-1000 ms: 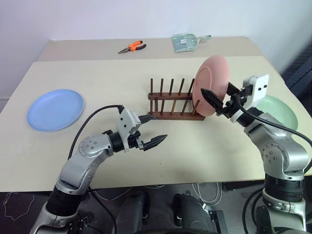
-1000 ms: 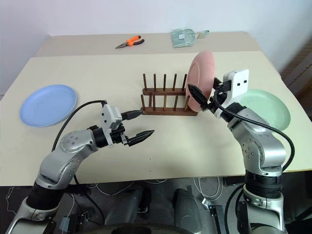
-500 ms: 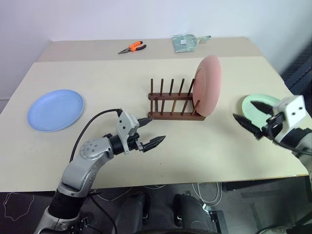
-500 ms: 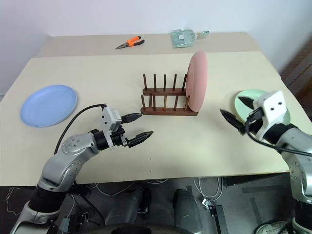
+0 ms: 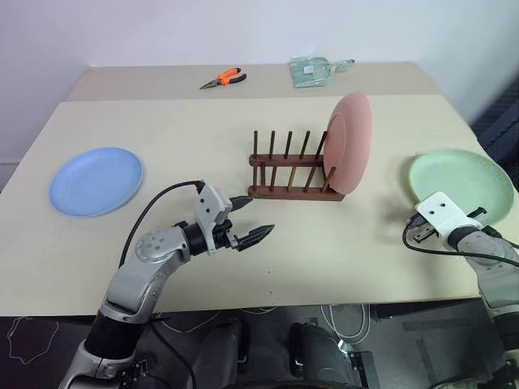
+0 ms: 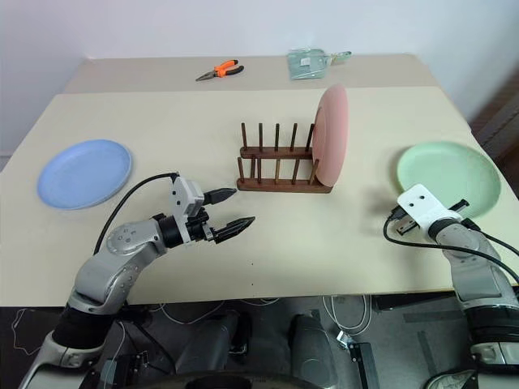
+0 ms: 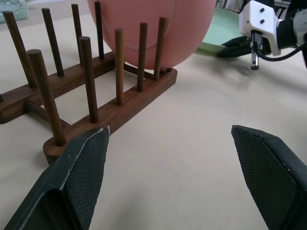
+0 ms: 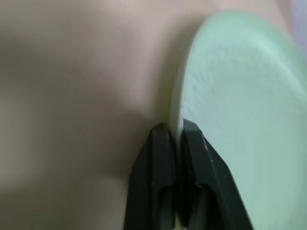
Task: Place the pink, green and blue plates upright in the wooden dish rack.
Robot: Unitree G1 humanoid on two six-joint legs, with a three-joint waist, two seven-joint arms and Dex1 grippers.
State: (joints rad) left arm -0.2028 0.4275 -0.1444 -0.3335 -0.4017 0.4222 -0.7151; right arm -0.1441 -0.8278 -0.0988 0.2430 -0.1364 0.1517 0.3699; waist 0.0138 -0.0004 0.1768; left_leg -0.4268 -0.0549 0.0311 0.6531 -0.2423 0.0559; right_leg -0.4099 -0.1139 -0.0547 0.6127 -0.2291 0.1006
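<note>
The pink plate (image 5: 350, 142) stands upright at the right end of the wooden dish rack (image 5: 284, 174), with nothing holding it. To the right, the green plate (image 5: 462, 180) lies flat on the table. My right gripper (image 8: 176, 128) is low at the plate's near left rim, its fingers shut with the rim edge between them. At the far left the blue plate (image 5: 96, 180) lies flat. In front of the rack hovers my left gripper (image 5: 261, 214), open and empty, pointing to the right.
Orange-handled pliers (image 5: 220, 78) and a pale green packet (image 5: 312, 70) lie on the back table. The table's front edge (image 5: 324, 296) runs just below both arms. Several rack slots left of the pink plate hold nothing.
My right gripper left the pink plate standing in the rack, swung right and down to the green plate's rim, and shut there. The left arm has kept still.
</note>
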